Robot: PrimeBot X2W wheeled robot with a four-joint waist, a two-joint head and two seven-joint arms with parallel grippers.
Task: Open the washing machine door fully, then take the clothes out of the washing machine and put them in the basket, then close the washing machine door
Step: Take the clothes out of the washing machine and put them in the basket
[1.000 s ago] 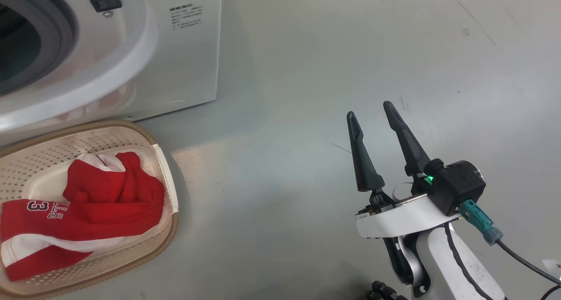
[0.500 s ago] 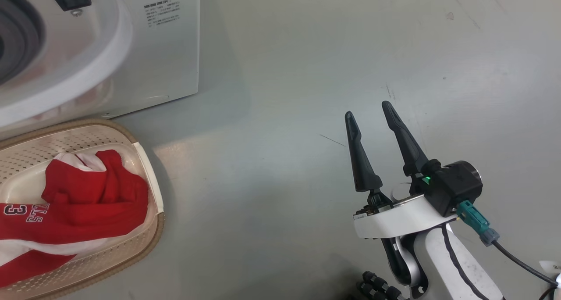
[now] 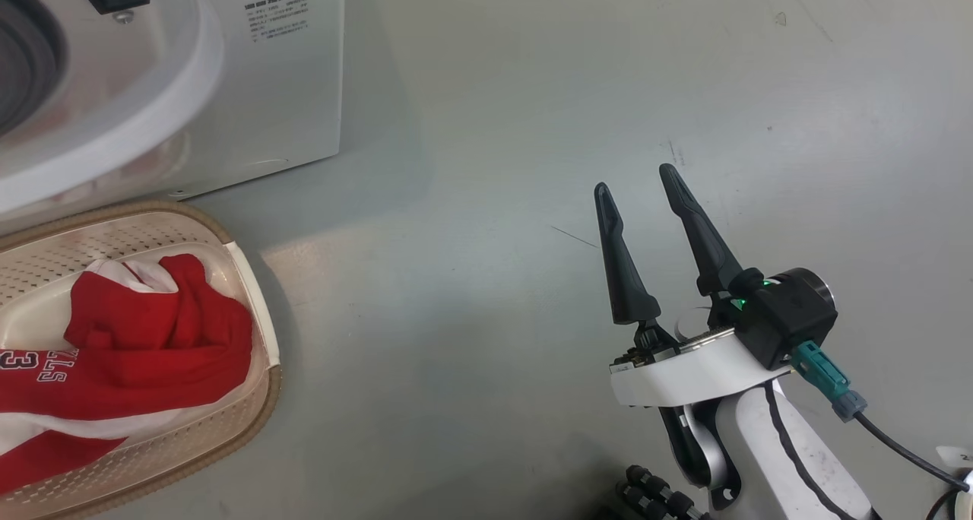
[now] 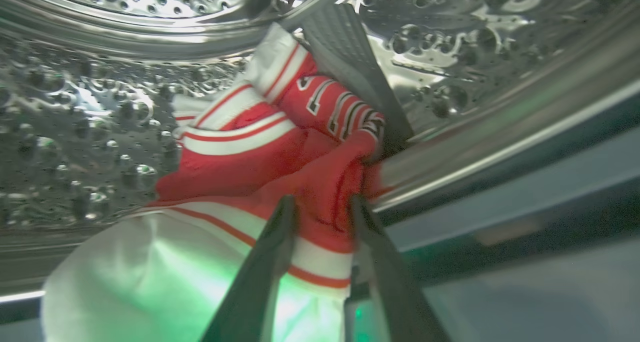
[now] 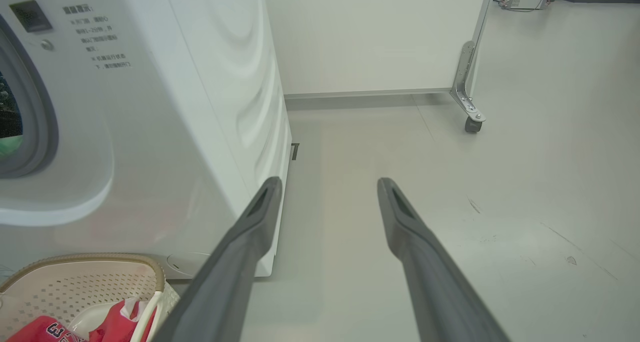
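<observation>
Inside the washing machine's steel drum [image 4: 75, 132] lie red and white striped clothes [image 4: 250, 152]. My left gripper [image 4: 321, 204] reaches into them, its two fingers apart on either side of a red fold that fills the gap. The white washing machine [image 3: 228, 87] stands at the upper left, with the cream basket [image 3: 251, 421] below it on the floor. A red jersey [image 3: 152, 337] lies in the basket. My right gripper [image 3: 635, 179] hangs open over bare floor, well right of the basket. The washing machine door is out of view.
A ribbed grey paddle [image 4: 350, 67] crosses the drum just behind the clothes. In the right wrist view the washer's side [image 5: 240, 107] runs close to the left of my right gripper [image 5: 329, 182]. A white panel on a castor [image 5: 470, 122] stands farther back on the grey floor.
The head camera has swung, so the washer and basket sit farther left in the picture. My right gripper stays open and holds nearly the same place.
</observation>
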